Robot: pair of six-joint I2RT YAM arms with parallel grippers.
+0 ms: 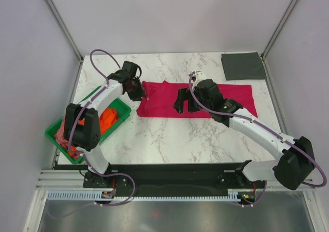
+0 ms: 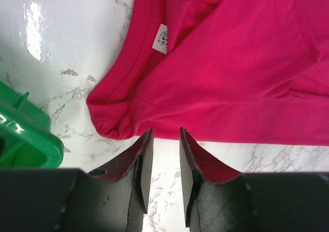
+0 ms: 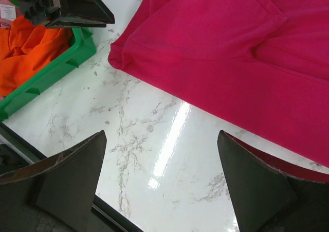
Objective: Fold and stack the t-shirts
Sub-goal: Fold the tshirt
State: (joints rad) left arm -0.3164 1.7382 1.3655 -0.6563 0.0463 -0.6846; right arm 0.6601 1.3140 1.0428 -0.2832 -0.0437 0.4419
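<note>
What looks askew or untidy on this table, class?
The green tray sits askew at the left edge of the table, one corner apparently overhanging it, with the orange t-shirt crumpled inside. The corner of the crimson t-shirt nearest the tray is bunched rather than flat.

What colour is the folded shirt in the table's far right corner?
Dark grey. The folded shirt shows only in the top external view.

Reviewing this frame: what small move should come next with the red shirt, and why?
Probably nudge the left end effector forward and close it on the bunched corner of the crimson-red t-shirt: its jaws stand apart, empty, short of that corner, the shirt lies partly folded, and the right end effector hangs wide open by the near hem.
</note>
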